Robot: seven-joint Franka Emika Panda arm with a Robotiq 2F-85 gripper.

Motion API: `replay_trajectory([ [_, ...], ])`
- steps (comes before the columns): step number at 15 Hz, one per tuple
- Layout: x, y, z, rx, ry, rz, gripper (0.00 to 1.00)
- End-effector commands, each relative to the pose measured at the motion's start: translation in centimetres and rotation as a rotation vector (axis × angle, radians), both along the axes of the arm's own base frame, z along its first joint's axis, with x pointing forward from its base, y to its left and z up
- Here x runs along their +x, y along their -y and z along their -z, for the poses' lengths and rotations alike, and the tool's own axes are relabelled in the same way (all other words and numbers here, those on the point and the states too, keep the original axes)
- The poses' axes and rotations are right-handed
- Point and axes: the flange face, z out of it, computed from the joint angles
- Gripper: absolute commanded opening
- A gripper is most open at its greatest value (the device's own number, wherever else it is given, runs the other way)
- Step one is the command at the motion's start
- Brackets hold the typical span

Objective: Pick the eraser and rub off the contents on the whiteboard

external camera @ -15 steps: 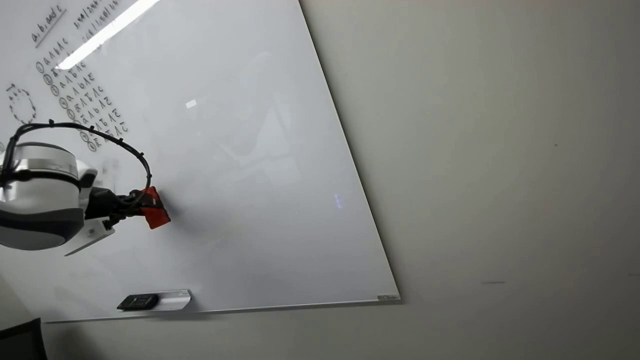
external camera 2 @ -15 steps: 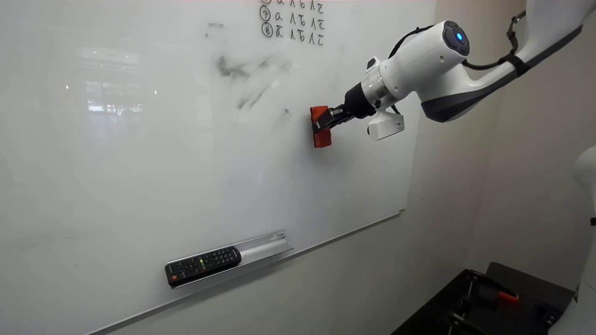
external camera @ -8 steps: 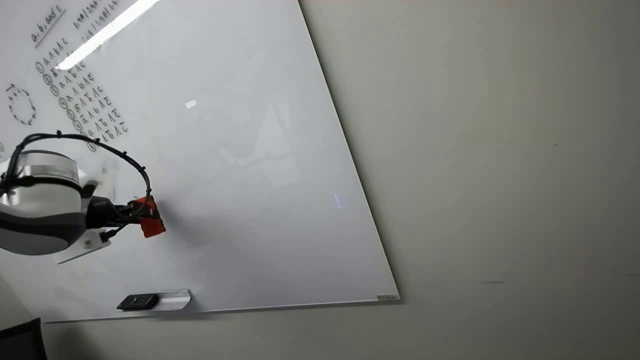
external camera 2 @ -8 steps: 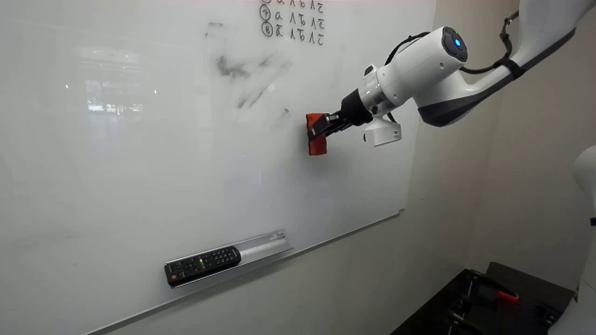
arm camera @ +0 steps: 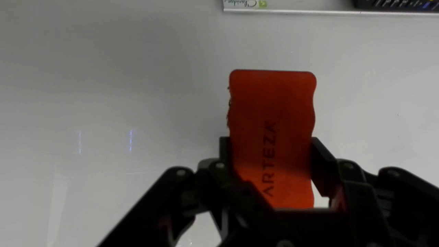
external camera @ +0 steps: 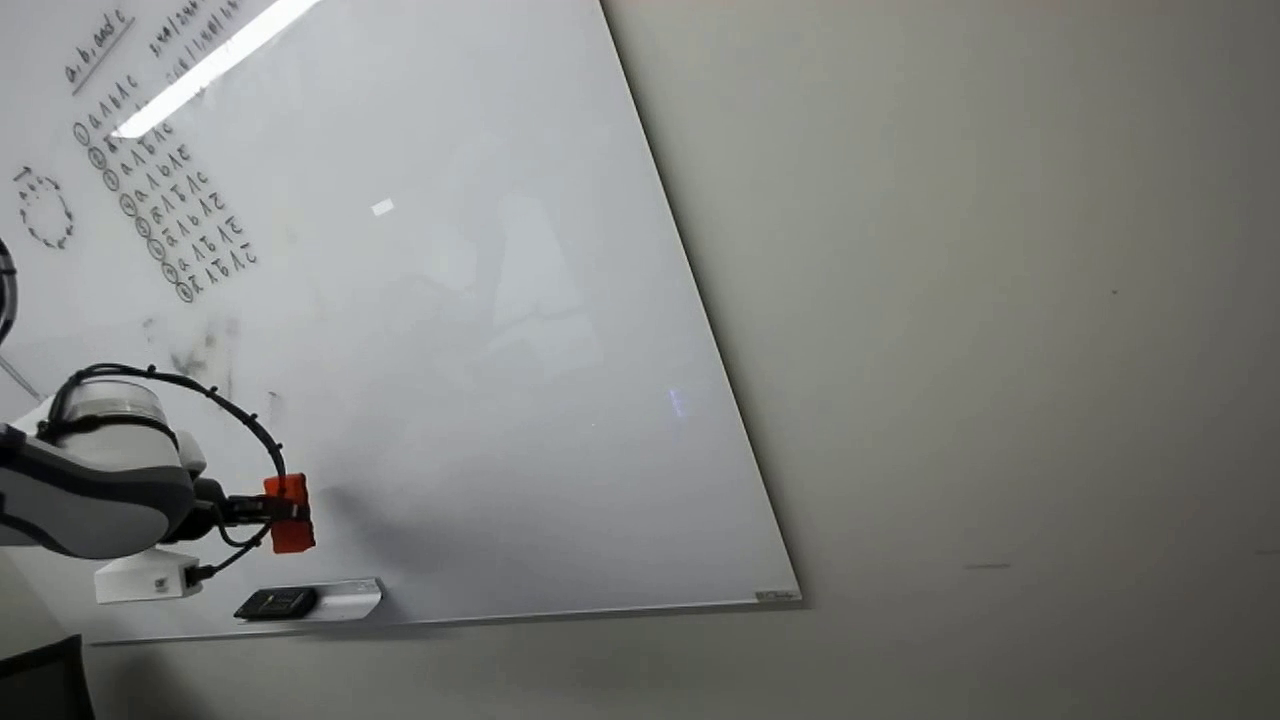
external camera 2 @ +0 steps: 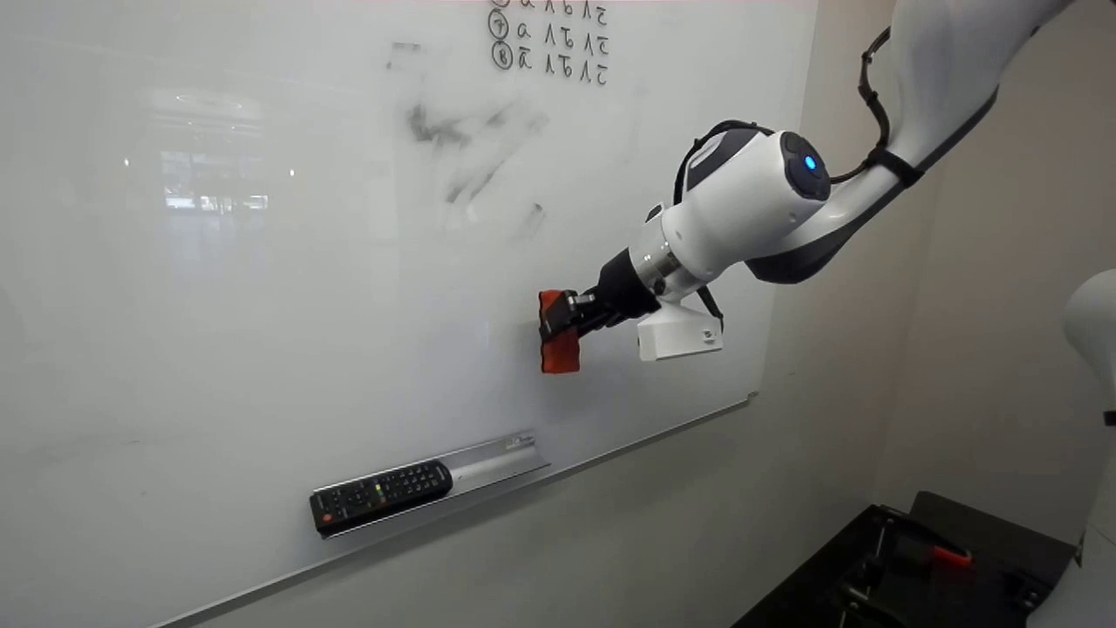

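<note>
Your fingers (arm camera: 323,168) hold the eraser (arm camera: 271,99) between them, one against each long side, and in the wrist view you can read ARTEZA in dark letters on its orange-red back. In both exterior views the eraser stands roughly upright before the lower part of the whiteboard (external camera 2: 261,349). The contents (external camera 2: 433,133), a patch of smeared black strokes under the numbered writing (external camera 2: 548,63), lie well apart from it, up and to the left in both exterior views. You have the eraser higher than the tray (external camera 2: 499,467), which sits near the bottom edge of the whiteboard with a black remote control (external camera 2: 381,497) lying in it. A soft shadow (external camera: 365,520) falls just beside the eraser; whether its face touches the whiteboard, you cannot tell from these angles. Your arm (external camera 2: 741,201) reaches in from the upper right in an exterior view, a white box (external camera 2: 680,336) hanging under its wrist. In an exterior view you also see the dotted circle drawing (external camera: 45,212), left of the numbered writing, and plain wall (external camera: 950,300) past the whiteboard's edge.
</note>
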Motion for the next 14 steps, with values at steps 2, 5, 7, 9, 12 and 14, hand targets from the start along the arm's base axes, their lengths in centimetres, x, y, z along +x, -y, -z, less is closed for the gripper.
replay_trajectory([
  [2, 2.2, -2.1, 4.4, 0.04, -0.08, 0.009, 0.3],
  [5, 3.1, -3.4, 7.3, 0.033, -0.147, -0.018, 0.3],
  [7, 3.7, -4.2, 8.7, 0.028, -0.174, -0.03, 0.3],
  [9, 4.3, -4.9, 9.7, 0.018, -0.188, -0.035, 0.3],
  [12, 5.1, -5.8, 11.0, -0.012, -0.196, -0.048, 0.3],
  [14, 5.6, -6.3, 11.5, -0.033, -0.197, -0.058, 0.3],
])
